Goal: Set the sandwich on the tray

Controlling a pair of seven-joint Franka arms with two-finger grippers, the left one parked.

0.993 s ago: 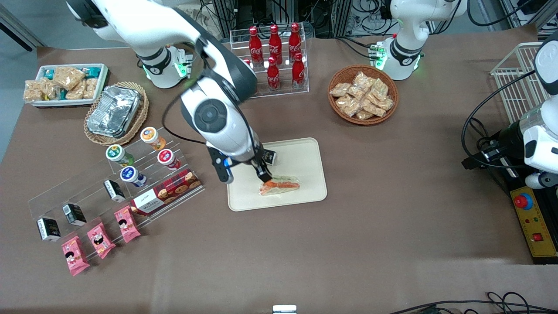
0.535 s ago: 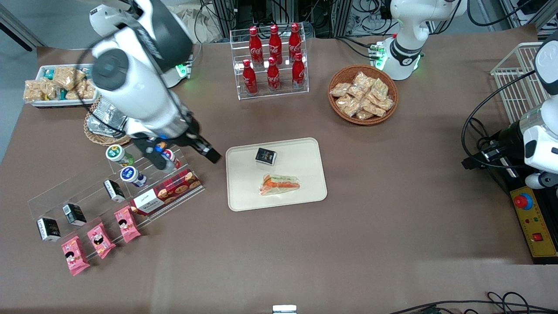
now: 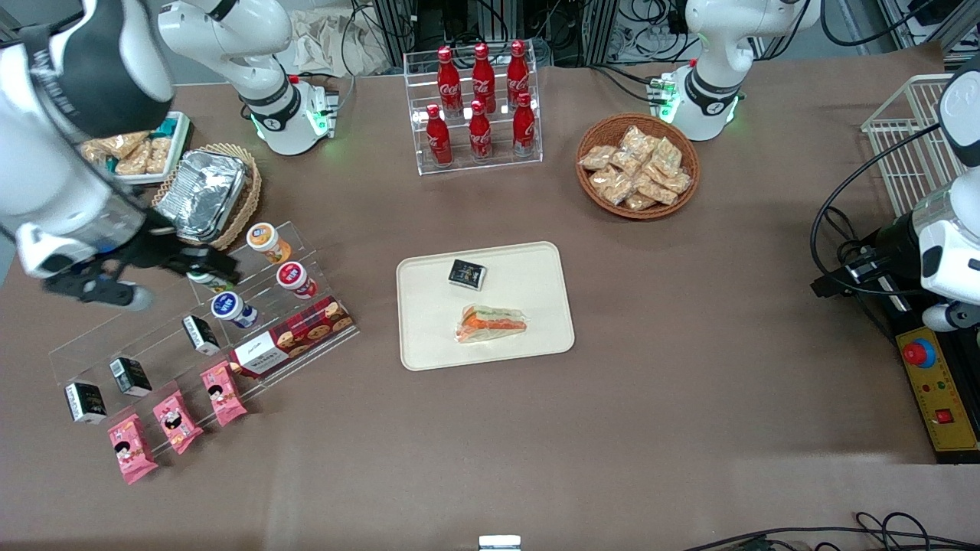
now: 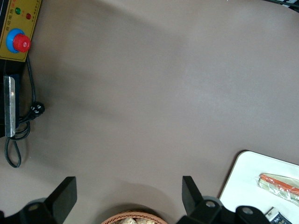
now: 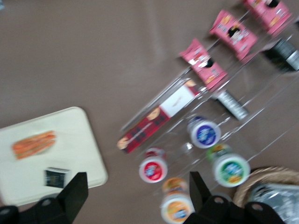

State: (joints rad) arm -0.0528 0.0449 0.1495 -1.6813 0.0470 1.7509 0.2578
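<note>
Lying on tray: wrapped sandwich, orange-green filling.

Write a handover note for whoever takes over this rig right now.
Gripper: open, holding nothing, above the clear display rack toward the working arm's end of the table, well away from the tray.
Sandwich: lying flat on the tray, nearer the front camera than the small black box also on it.
Done: sandwich is on the tray.
Left: nothing for the placing itself; the arm could park.
</note>
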